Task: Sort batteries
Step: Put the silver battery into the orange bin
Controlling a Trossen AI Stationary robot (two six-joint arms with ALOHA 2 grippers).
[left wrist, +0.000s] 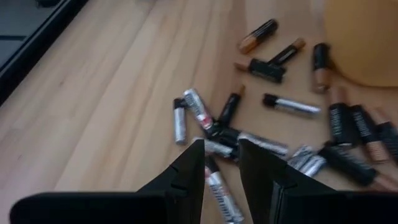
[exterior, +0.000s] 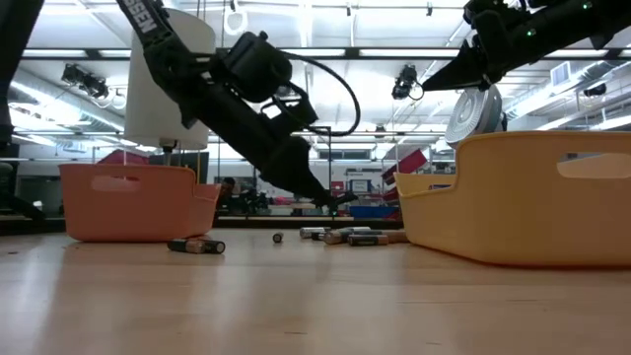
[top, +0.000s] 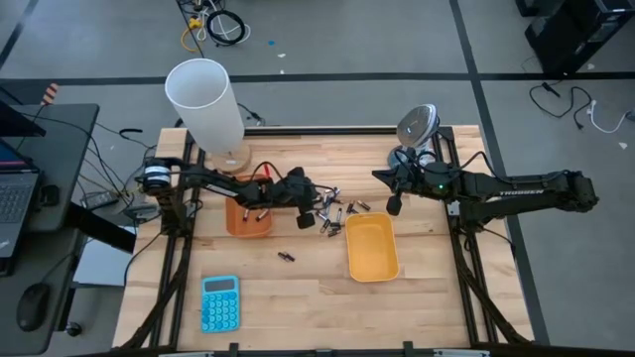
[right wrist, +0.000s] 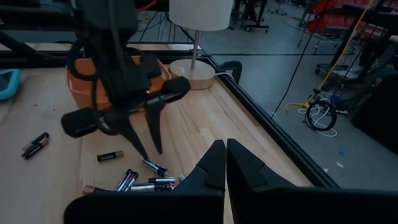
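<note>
The batteries point(top: 332, 215) are seen lying loose in a cluster on the wooden bench point(top: 298, 297), between the orange tray point(top: 248, 220) and the yellow tray point(top: 371, 248), close to the yellow tray's near corner. In the left wrist view the cluster point(left wrist: 273, 130) is shown as a mix of silvery cells and dark cells with copper-coloured ends, some touching or crossing one another, with the yellow tray's edge point(left wrist: 364, 37) just beside them. A pair of dark batteries point(top: 285, 256) is seen apart from the cluster, farther from the lamp point(top: 208, 104) and nearer the blue calculator point(top: 219, 303).

The left end effector point(top: 306, 220) is placed over the cluster's edge on the orange tray's side. Its fingers point(left wrist: 186, 180) are held apart, released, with a silvery battery point(left wrist: 217, 186) lying on the bench between the tips; no grasp on it can be made out. In the right wrist view the same fingers point(right wrist: 149, 134) are seen spread, pointing down at the cluster point(right wrist: 146, 180).

The right end effector point(top: 393, 206) is held above the bench just beside the yellow tray's far edge, on the side away from the orange tray. Its fingers point(right wrist: 217, 165) are pressed together, clenched, and nothing is held between them.

A round silver object point(top: 418, 126) is seen at the bench's far edge, beyond the yellow tray.
</note>
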